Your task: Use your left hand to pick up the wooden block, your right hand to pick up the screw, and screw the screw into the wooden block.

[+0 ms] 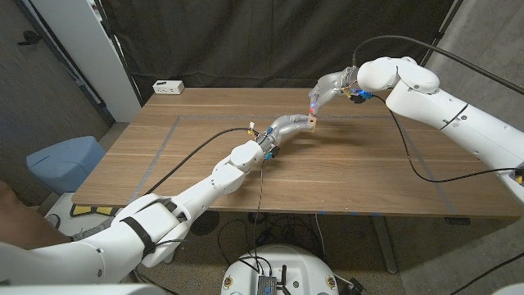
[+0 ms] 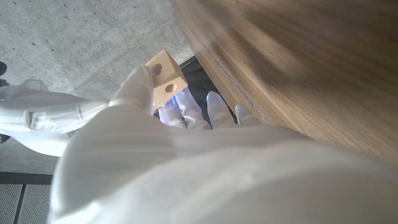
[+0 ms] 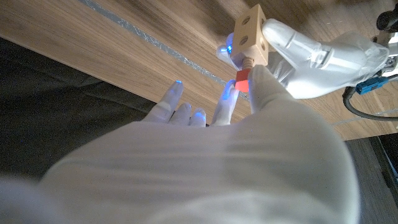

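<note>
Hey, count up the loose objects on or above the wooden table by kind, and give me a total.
Small pale wooden block with round holes, held by the left hand: 1
Red-headed screw, pinched by the right hand at the block: 1
White rectangular box at the table's far corner: 1
Total: 3

Wooden table with grey tape lines marking a rectangle on its top, white box at the table's far left corner, blue bin left of the table, dark curtain behind the table.
</note>
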Motion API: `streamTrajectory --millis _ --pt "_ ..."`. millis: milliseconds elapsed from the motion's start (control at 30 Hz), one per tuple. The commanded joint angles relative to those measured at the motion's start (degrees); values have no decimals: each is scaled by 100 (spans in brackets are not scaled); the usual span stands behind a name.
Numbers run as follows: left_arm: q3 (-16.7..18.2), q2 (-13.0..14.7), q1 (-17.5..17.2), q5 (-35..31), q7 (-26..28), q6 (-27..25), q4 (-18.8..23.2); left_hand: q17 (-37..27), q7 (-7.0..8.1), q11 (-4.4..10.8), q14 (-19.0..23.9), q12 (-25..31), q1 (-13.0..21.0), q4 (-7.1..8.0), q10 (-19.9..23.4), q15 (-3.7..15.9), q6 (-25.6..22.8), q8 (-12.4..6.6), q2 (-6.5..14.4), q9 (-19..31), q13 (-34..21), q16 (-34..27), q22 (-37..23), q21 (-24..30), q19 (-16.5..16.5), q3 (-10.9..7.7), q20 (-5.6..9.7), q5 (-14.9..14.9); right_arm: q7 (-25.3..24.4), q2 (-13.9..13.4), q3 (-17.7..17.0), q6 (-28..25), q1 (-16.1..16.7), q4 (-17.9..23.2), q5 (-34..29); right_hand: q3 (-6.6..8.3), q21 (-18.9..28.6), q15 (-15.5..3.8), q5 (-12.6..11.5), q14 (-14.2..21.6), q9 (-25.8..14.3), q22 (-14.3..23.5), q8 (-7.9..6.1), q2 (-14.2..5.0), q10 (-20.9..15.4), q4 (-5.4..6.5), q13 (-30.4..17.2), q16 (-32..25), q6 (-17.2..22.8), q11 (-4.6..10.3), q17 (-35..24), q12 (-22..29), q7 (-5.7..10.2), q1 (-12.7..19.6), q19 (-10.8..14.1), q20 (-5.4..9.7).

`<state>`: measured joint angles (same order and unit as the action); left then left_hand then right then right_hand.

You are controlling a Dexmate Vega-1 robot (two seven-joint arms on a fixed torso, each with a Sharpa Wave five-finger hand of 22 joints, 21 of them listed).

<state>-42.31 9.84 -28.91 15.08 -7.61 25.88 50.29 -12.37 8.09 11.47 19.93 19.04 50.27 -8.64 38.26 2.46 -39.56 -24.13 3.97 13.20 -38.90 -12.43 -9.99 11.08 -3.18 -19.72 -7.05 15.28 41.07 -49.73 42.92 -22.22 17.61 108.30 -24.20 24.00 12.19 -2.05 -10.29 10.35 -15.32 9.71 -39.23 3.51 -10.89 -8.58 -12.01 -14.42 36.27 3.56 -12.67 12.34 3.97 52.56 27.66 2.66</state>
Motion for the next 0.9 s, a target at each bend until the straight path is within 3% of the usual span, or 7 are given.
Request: streamTrajectory --millis 33,767,900 --pt "-2 -12 15 11 -14 -22 -31 -21 -29 -5 49 -31 -5 -4 45 331 -298 -31 48 30 -6 6 -20 21 11 -34 -60 37 -79 -13 -18 -68 57 0 35 -35 32 -161 16 65 -19 17 -81 -14 -79 21 2 -32 84 -7 -11 36 -1 -64 56 16" --pt "-8 -7 19 26 -48 -56 -31 -18 -25 -8 47 -49 6 -9 21 326 -290 -27 54 33 8 12 -20 21 11 -49 -60 43 -172 -61 65 -263 130 155 -208 -263 17 -151 7 235 -111 16 -336 72 -328 158 4 -71 437 -41 -37 64 -90 -497 230 38" --pt "-7 6 -9 28 -33 -76 13 -18 -22 -6 46 -52 2 -6 32 325 -287 -25 54 33 19 12 -20 21 11 -48 -59 43 -184 -52 109 -280 137 190 -327 -331 12 -154 6 290 -139 18 -403 48 -417 231 4 -87 533 -73 -46 77 -112 -668 274 31"
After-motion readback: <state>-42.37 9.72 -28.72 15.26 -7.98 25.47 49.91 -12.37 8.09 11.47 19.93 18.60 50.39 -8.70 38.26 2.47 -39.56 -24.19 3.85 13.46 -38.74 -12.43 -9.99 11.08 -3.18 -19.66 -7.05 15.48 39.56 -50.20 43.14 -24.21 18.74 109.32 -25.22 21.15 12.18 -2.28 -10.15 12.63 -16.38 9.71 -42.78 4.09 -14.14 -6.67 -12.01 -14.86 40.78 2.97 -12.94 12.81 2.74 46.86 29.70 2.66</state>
